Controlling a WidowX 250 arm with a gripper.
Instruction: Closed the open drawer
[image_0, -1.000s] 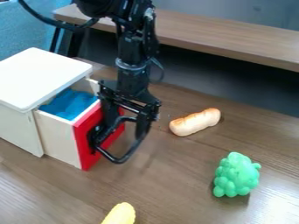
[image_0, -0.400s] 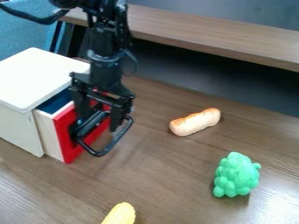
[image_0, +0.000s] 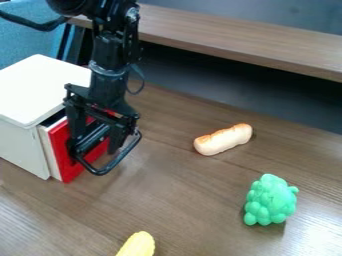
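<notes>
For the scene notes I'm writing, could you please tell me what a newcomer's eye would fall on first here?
Probably the drawer's bright red front, jutting slightly from the white cabinet at left, with the black end effector against it. Next, the green toy at lower right.

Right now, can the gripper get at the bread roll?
Probably yes. The gripper is at the drawer's red front and would likely need to back off first, but nothing stands between it and the bread roll.

Black arm (image_0: 109, 90), rounded upper housing (image_0: 67, 5), greyish collar (image_0: 109, 70). Thick black cable (image_0: 27, 23) up top, thinner looped one (image_0: 141, 82) by the collar.
</notes>
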